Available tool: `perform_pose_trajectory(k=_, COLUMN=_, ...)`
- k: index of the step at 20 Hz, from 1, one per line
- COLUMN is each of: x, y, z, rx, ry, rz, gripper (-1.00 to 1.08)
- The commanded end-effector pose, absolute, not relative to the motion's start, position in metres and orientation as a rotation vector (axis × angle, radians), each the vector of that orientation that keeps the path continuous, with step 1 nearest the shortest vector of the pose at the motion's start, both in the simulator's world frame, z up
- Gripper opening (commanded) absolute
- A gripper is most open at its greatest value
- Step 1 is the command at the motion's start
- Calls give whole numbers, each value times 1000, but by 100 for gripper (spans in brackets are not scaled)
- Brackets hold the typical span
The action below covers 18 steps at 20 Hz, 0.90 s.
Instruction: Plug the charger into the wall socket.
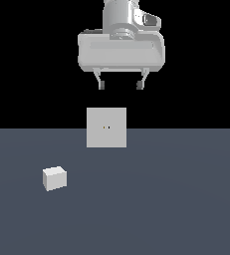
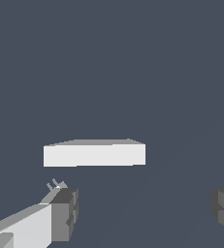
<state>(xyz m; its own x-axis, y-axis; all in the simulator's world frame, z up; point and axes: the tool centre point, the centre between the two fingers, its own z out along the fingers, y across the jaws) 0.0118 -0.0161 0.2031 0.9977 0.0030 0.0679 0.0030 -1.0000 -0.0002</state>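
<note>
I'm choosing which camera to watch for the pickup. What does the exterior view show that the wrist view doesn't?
Only the exterior view shows the charger, lying on the floor toward that view's left, and the two dark holes on the wall socket. Only the wrist view shows the socket's top edge from above. Both show the open, empty gripper and the grey floor.

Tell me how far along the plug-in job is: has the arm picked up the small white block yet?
Not yet; nothing looks done. The small white box-shaped charger sits alone on the grey floor, toward the exterior view's left, apart from the flat upright white square wall socket. The gripper hangs open and empty above the socket. Left: reach the charger, grasp it, carry it over, plug it into the two dark holes.
</note>
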Motion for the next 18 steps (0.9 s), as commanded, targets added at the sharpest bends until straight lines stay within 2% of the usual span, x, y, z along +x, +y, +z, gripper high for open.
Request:
perform_pose_trajectory(k=1, x=12, y=-16, z=203, rx=-3139, ry=-5, rz=-107, gripper=100)
perform_pose_trajectory(k=9, x=8, y=-7, z=195, rx=-3132, ry=-70, rz=-127, gripper=100)
perform_pose_trajectory(k=18, x=-8, y=23, z=165, rx=-3096, ry=-295, rz=-199, gripper=100)
